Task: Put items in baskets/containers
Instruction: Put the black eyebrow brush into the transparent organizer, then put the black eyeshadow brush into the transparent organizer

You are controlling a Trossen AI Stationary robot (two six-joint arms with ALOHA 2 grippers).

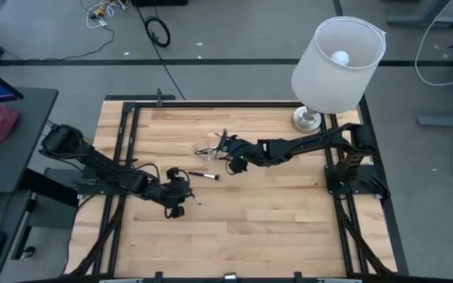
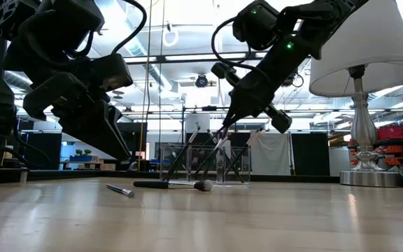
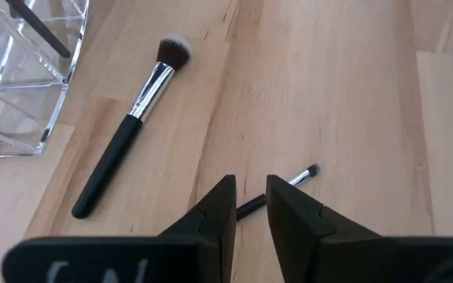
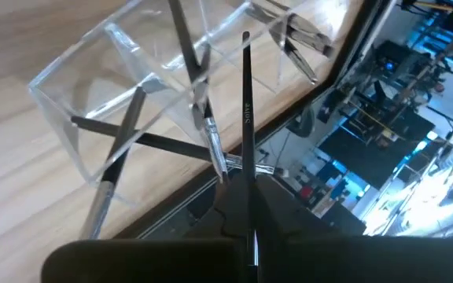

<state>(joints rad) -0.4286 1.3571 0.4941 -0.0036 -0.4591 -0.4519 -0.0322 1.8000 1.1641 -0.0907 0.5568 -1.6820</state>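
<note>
- Right gripper (image 4: pixel 246 208) closed on a thin dark-handled brush (image 4: pixel 246 118). In the right wrist view the handle runs straight out from between the fingers, its free end over the clear container (image 4: pixel 93 102).
- Clear container (image 1: pixel 208 149) sits mid-table towards the far side, just left of the right gripper (image 1: pixel 225 146). It is a compartmented clear box; several brushes already lean in it at angles.
- Low view: the right gripper (image 2: pixel 224 129) hangs above the container (image 2: pixel 205 164), the held brush slanting down towards its open top. Cannot tell which compartment it lines up with.
- Key relation: the held brush's long axis points at the container mouth, so I judge the next move to be a short descent along that axis, then release. Risk: the end snagging on the brushes crossed inside.
- Left gripper (image 3: pixel 250 216) is partly open and holds nothing. Its fingers straddle a small thin brush (image 3: pixel 285 186) lying on the table, long axis crosswise to the finger gap.
- A larger fluffy-tipped brush (image 3: pixel 128 130) lies loose between the left gripper and the container, handle towards the left.
- The left arm is nearer both loose brushes, the right arm nearer the container.
</note>
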